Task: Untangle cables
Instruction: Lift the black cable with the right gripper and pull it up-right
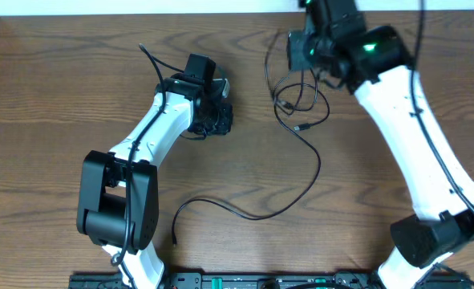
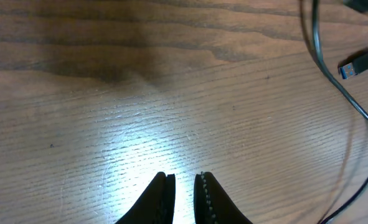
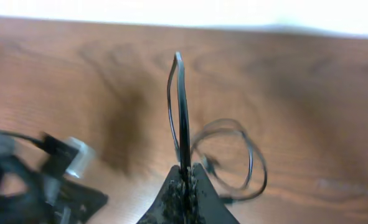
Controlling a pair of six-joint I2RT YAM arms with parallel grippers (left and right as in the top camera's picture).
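Nearest, along the front edge, lies a black rail (image 1: 245, 281), and the 2 arms rise from about there. Just beyond it the table (image 1: 44, 96) opens out: brown wood with the grain running side to side, matte but for a bright patch of glare in the left wrist view, right ahead of the left gripper (image 2: 184, 183). One end of the black cable (image 1: 261, 217) lies near the front, left of middle. From there the cord arcs right, runs up through the middle of the table and gathers into loose loops further back. A small plug (image 2: 360, 65) lies flat on the wood there, its tip blue. The left gripper sits low over bare wood to the left of those loops, its fingers a narrow slit apart with nothing between them. Further back, the right gripper (image 3: 185, 173) is pinched tight on the cable, and a thin loop of it stands up from the fingertips, clear of the table. Farthest off, the wood ends at a white strip (image 1: 140, 6) — wall or floor, I cannot tell.
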